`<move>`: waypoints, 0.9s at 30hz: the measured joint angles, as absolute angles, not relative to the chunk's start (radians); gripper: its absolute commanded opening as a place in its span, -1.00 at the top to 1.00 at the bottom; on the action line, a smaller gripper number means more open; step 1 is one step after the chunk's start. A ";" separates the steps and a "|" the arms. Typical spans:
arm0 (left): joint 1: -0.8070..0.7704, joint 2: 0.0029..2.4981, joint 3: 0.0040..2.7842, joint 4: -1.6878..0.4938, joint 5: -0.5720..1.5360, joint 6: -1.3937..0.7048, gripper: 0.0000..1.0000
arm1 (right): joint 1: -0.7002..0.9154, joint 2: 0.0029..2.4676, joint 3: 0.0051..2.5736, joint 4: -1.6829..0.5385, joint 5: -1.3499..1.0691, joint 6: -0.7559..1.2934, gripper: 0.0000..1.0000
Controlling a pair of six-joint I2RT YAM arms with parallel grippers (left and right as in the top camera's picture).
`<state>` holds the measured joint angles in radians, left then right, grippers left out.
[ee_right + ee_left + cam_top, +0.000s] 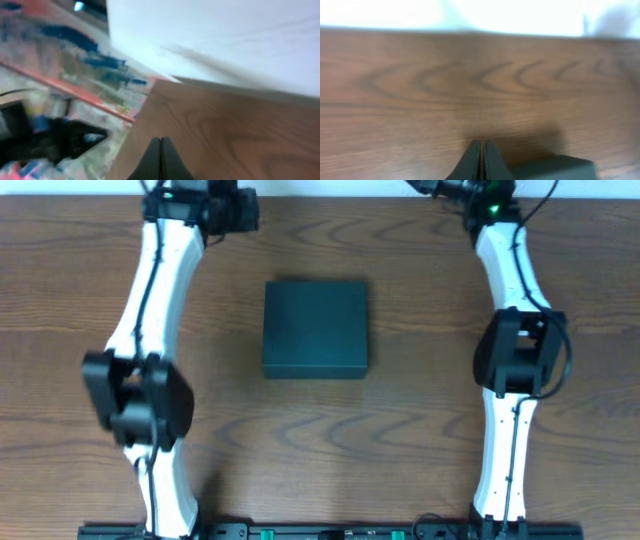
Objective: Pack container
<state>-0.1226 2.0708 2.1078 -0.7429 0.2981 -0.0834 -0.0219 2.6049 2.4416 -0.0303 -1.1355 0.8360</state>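
Dark teal-black and matte, the square cardboard-like container (315, 328) sits with its lid shut at the middle of the brown wood-grain bench (400, 440). Near the far edge, the left fingers (470, 162) are pressed together on nothing. The right fingers (151, 161) are likewise closed and empty, near the bench's far edge.

Container (315, 328) at middle of desk (420, 470); left gripper (481, 144) behind-left of it, right gripper (160, 140) behind-right, both near far edge.
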 measured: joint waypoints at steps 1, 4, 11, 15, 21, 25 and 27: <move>-0.124 2.030 2.112 -0.753 0.284 -0.080 0.89 | -0.022 2.574 2.449 -0.121 -1.108 0.800 0.97; -0.128 1.898 2.148 -0.793 0.252 -0.067 0.88 | -0.007 2.465 2.460 -0.422 -1.003 0.641 0.96; -0.200 1.752 2.155 -1.096 0.244 -0.019 0.88 | 0.160 2.109 2.498 -1.204 -0.585 0.186 0.96; -0.202 1.762 2.000 -1.139 0.279 -0.020 0.88 | 0.209 2.077 2.466 -1.351 -0.545 0.079 0.96; -0.247 1.761 1.664 -1.029 0.293 -0.083 0.88 | 0.216 2.118 2.254 -1.479 -0.504 -0.012 0.96; -0.307 1.609 1.452 -0.979 0.259 -0.142 0.88 | 0.218 2.069 2.102 -1.496 -0.489 -0.057 0.97; -0.341 1.490 1.394 -0.980 0.229 -0.165 0.88 | 0.223 1.985 1.995 -1.451 -0.472 -0.064 0.96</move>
